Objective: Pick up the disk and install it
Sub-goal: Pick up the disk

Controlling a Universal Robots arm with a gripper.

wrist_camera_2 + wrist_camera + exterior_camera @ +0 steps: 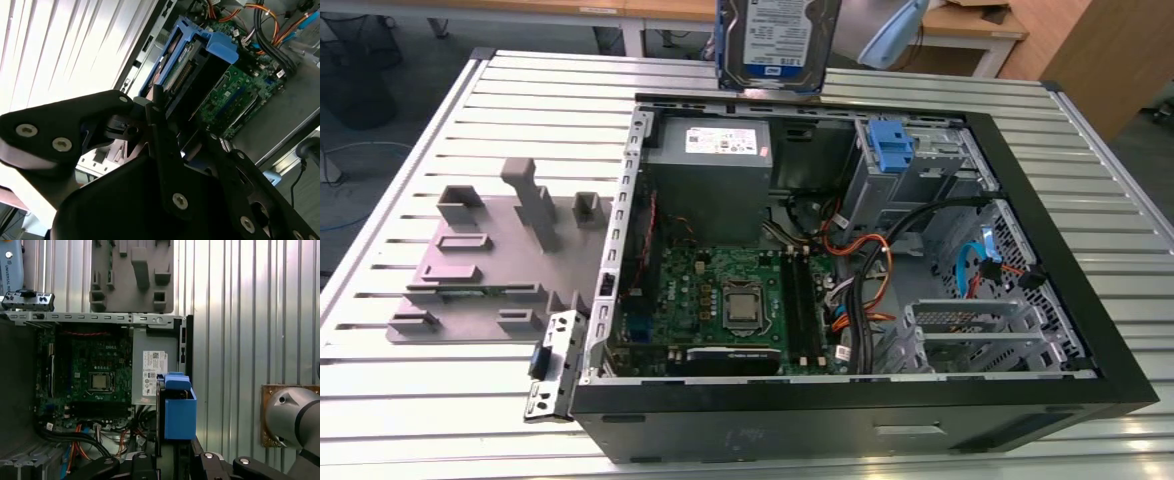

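The disk hangs upright above the far edge of the open computer case, its white-and-blue label facing the exterior camera. In the first wrist view its blue carrier shows end-on between the black fingers of my gripper, which is shut on it. The second wrist view shows the disk edge-on with its connector side and blue rails beyond the gripper's black links. It is lifted well clear of the case, over the power supply end.
Inside the case are a grey power supply, a motherboard, orange and black cables, and a metal drive cage with a blue bracket. A grey fixture lies on the slatted table at the exterior view's left.
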